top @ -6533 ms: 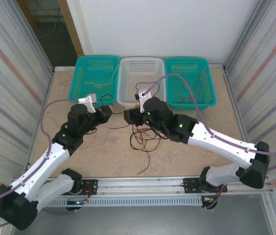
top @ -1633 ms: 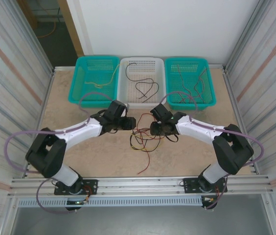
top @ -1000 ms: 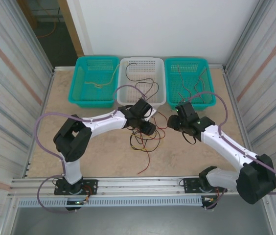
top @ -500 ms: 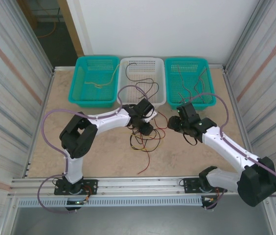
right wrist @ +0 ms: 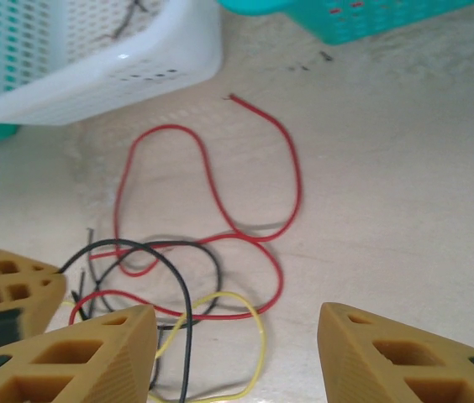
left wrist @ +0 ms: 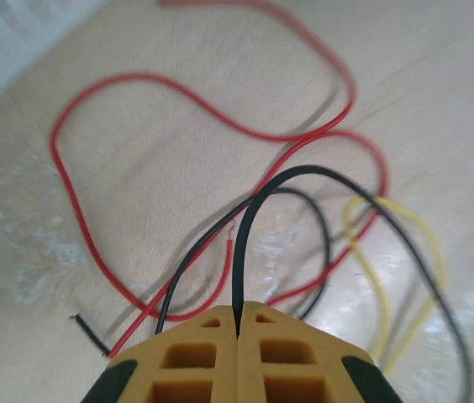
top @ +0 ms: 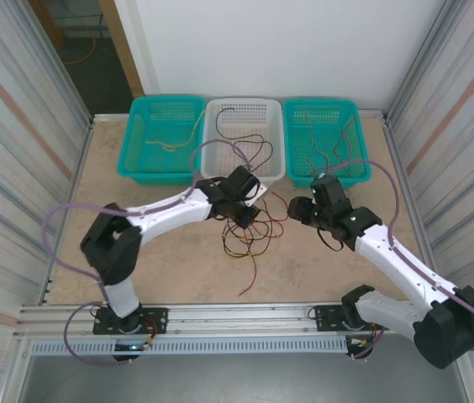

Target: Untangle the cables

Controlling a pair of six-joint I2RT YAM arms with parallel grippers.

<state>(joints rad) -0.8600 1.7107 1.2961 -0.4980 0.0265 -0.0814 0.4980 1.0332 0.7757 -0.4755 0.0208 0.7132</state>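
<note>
**Top external view: left jaws pinch a black cable at the tangle**

The cables (top: pixel 250 242) lie mid-worktop (top: pixel 136 277) in a loose tangle of red, yellow and black, just in front of the white basket (top: pixel 217 172). The left arm (top: pixel 170 210) reaches across to the tangle's far side, and its hose (top: pixel 212 154) arcs over that basket's front rim. In the left wrist view the left jaws are closed on the black cable (left wrist: pixel 258 197), with a red cable (left wrist: pixel 178 92) and a yellow cable (left wrist: pixel 388 252) looping beside it. The right jaws stand open and empty just right of the tangle, fingers (right wrist: pixel 86 353) apart.

Three baskets line the far edge. The left teal basket (top: pixel 128 159) holds yellow strands (top: pixel 170 143), the white one black strands (top: pixel 250 149), and the right teal basket (top: pixel 363 172) red and dark strands (top: pixel 338 147).

Corrugated walls (top: pixel 18 168) close both sides and a rail (top: pixel 245 317) runs along the near edge. Bare worktop lies left and right of the tangle.
</note>
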